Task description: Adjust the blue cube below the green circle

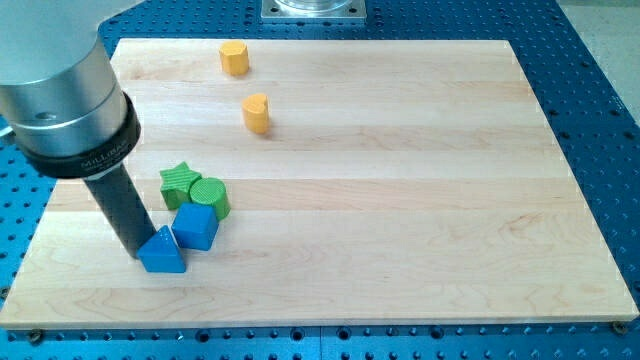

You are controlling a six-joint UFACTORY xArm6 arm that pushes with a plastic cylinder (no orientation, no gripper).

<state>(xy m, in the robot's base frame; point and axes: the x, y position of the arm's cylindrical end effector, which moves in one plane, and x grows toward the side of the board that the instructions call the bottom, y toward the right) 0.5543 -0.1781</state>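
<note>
The board (400, 180) is showing pale, smooth wood grain; the rod (118, 205) is looking matt black under a brushed-metal collar (55, 90).

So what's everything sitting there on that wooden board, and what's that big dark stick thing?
Orange hexagonal block: one, orange, near the view's top, left of centre.
Orange heart-like block: one, orange, below the hexagonal one.
Green star block: one, green, lower left of the board.
Green round block: one, green, touching the star's right side.
Blue cube: one, blue, just below the green round block.
Blue triangular block: one, blue, against the cube's lower left.
Wooden board: one, pale wood, on a blue perforated table.
My tip: one dark rod end, touching the blue triangular block's left side.
</note>
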